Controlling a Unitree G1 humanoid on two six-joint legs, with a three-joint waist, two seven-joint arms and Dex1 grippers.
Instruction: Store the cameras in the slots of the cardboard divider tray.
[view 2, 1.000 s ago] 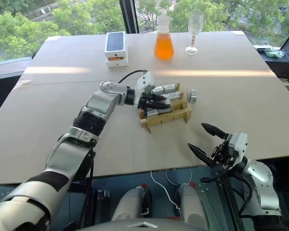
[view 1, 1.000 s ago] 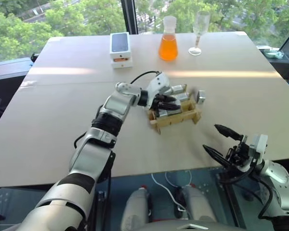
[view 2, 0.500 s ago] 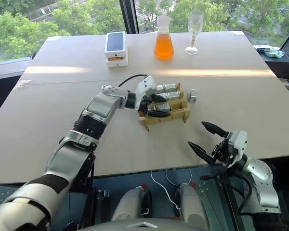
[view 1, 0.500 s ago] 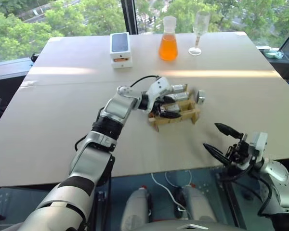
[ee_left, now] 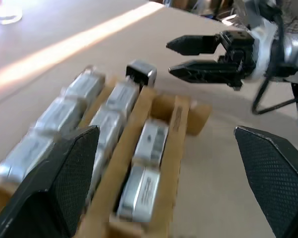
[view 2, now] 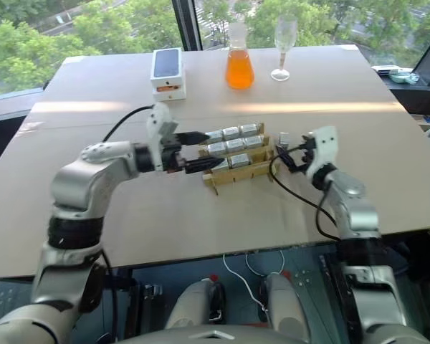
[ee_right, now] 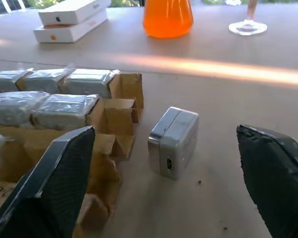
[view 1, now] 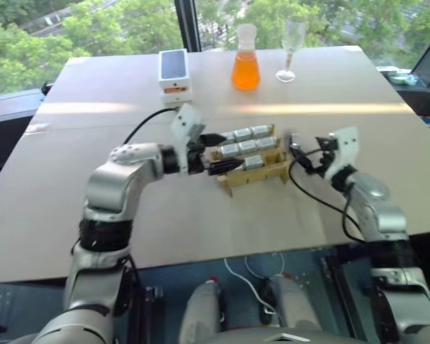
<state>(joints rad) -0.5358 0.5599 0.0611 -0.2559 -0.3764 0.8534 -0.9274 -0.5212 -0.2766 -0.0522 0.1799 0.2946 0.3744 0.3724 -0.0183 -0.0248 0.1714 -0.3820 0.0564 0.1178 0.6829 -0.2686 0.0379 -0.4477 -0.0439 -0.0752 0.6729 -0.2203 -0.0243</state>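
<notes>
1. The tray (view 1: 252, 166) sits mid-table (view 1: 201, 222), most slots already holding cameras (view 1: 245, 147).
2. One loose camera (ee_right: 173, 141) stands just beside the tray.
3. The right pincer (view 1: 307, 154) is spread apart, aimed at it, likely to grab.
4. The left pincer (view 1: 218, 152) is apart, empty, at the tray's other end.

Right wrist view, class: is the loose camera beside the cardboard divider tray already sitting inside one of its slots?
No. The loose camera stands on the table just outside the cardboard divider tray, apart from its wall.
</notes>
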